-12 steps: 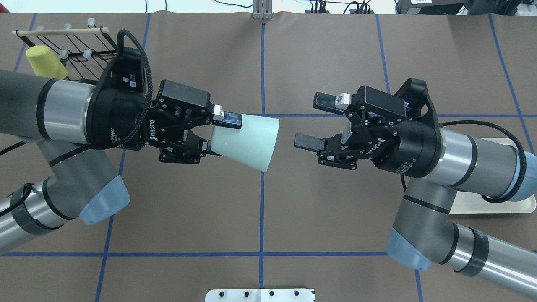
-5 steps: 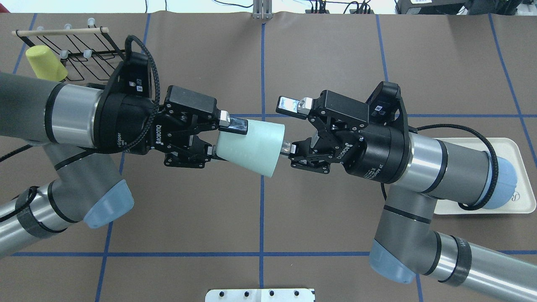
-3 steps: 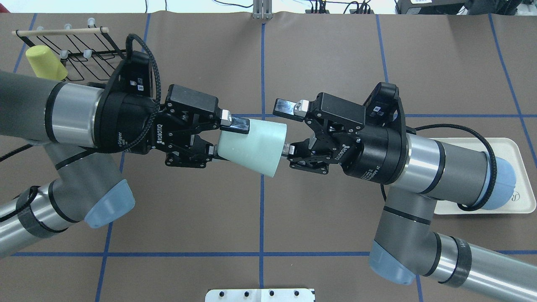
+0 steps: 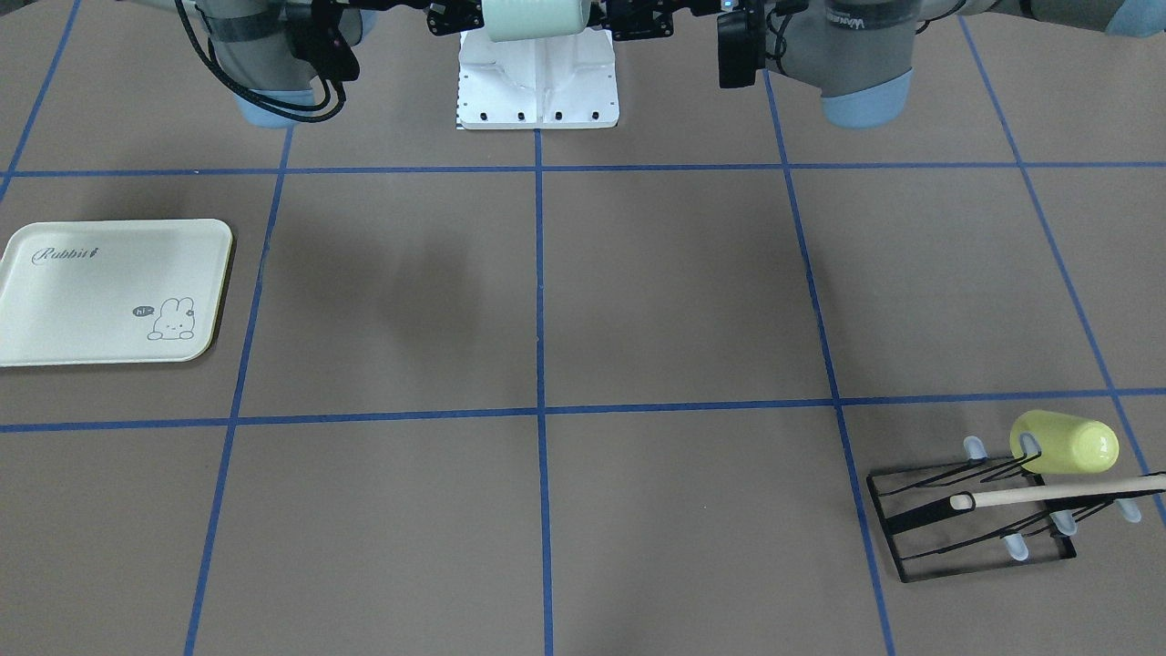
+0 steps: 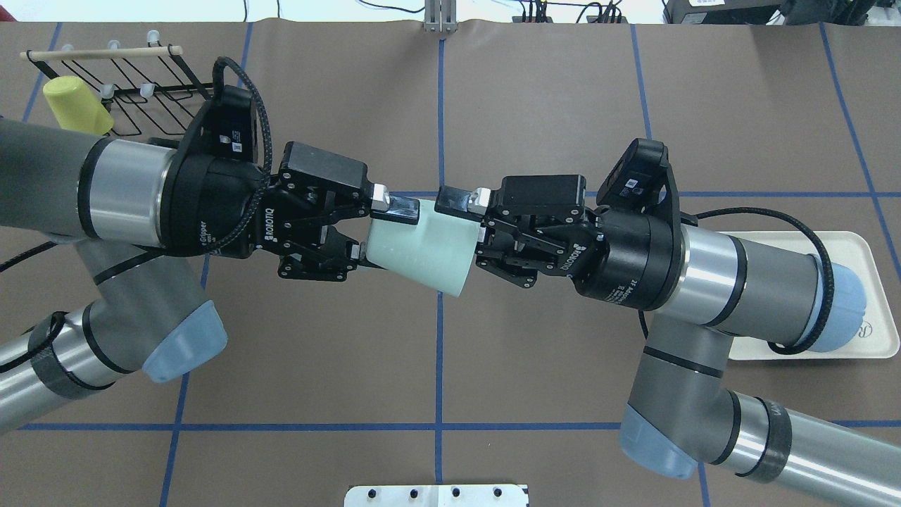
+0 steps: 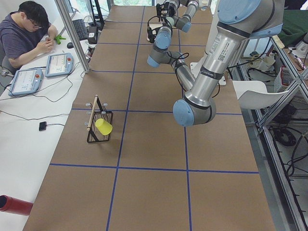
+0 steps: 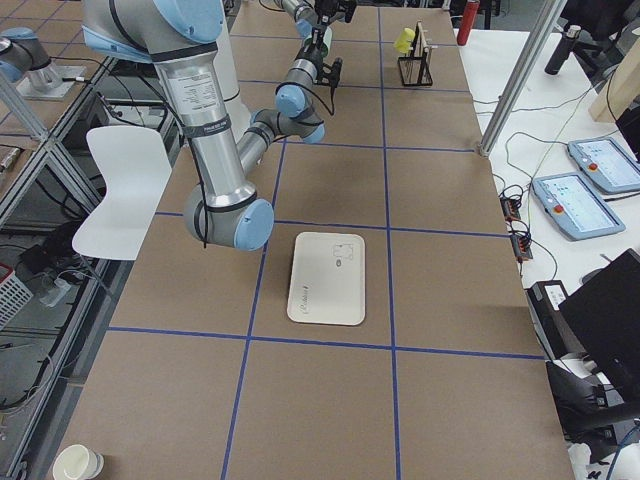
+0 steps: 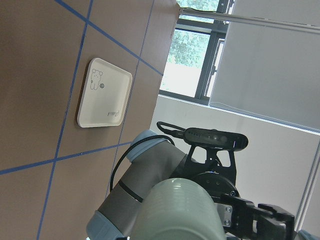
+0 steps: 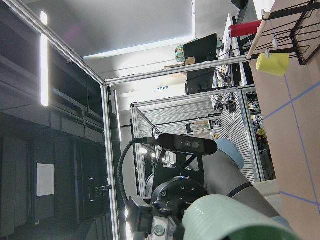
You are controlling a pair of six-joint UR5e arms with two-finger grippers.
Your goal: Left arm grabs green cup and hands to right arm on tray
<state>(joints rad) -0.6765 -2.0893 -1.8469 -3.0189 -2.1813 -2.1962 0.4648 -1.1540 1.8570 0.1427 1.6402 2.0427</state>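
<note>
The pale mint-green cup [image 5: 422, 243] is held on its side in the air over the table's middle; it also shows at the top of the front view [image 4: 533, 18]. My left gripper [image 5: 376, 231] is shut on its narrow bottom end. My right gripper [image 5: 461, 225] is closing on the wide rim. One of its fingers [image 5: 456, 201] lies on the outer wall; the other is hidden inside the cup. The cream tray [image 5: 873, 282] lies at the right, partly under my right arm, and nothing is on it in the front view [image 4: 109, 292].
A black wire rack [image 5: 141, 91] with a wooden rod stands at the far left, with a yellow-green tumbler [image 5: 74, 105] on it. The white base plate [image 5: 436, 495] sits at the near edge. Blue tape lines cross the brown table.
My right gripper has moved left onto the cup's open end and its fingers are closing on the rim. My left gripper has held the cup almost still.
</note>
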